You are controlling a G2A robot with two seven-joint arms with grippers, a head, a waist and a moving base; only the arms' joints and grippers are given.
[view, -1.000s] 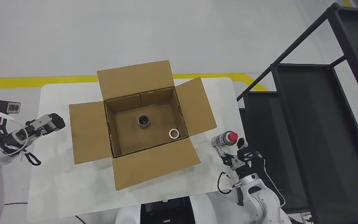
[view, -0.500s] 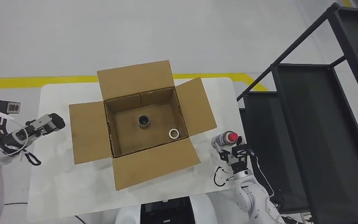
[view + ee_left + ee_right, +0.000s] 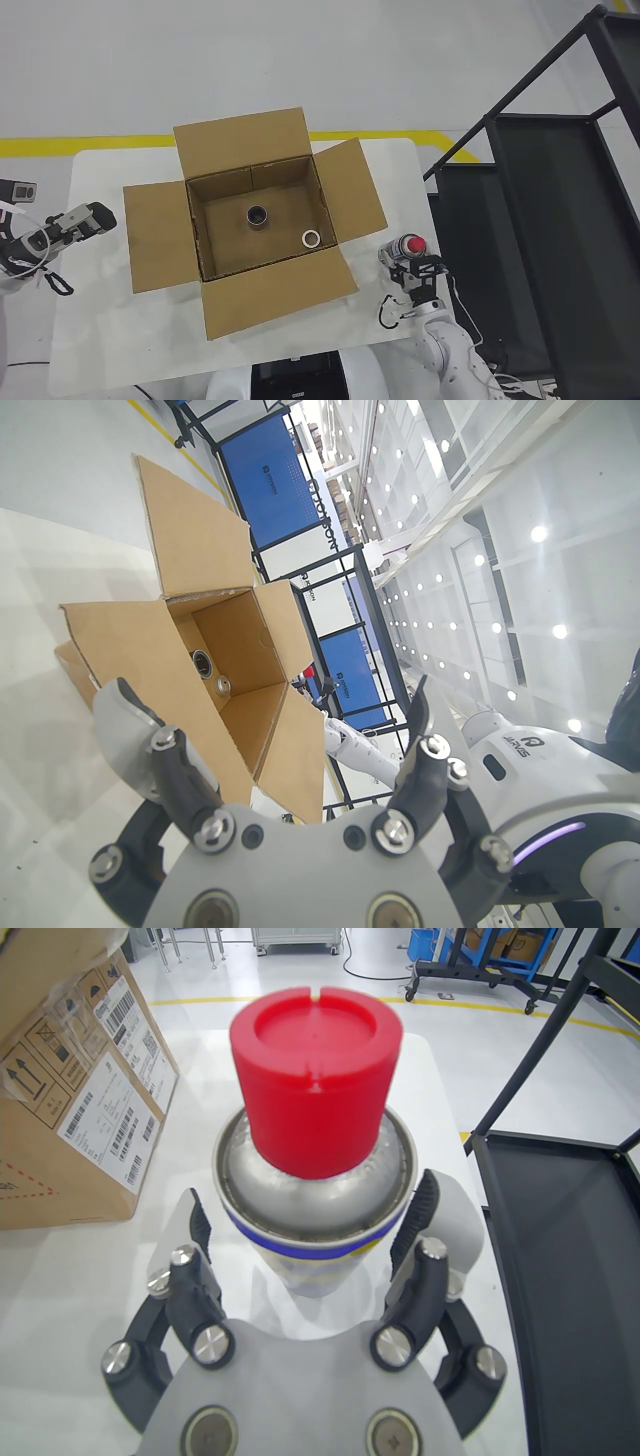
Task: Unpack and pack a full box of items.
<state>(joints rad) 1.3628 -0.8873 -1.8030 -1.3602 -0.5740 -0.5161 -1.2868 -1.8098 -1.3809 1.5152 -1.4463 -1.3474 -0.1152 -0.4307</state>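
Moved right gripper (image 3: 312, 1198) in around upright silver spray can with red plastic cap (image 3: 315, 1103), just right of open brown cardboard box (image 3: 262, 215). Straddled it with jaws wide, not clamped. Probably a pickup for packing. Left gripper (image 3: 270, 690) parked left of box, wide, empty.

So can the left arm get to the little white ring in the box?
Probably yes. The box is open on top and nothing covers the ring. The left tool is open and empty, off to the box's side, so it would need to go over the wall and down.
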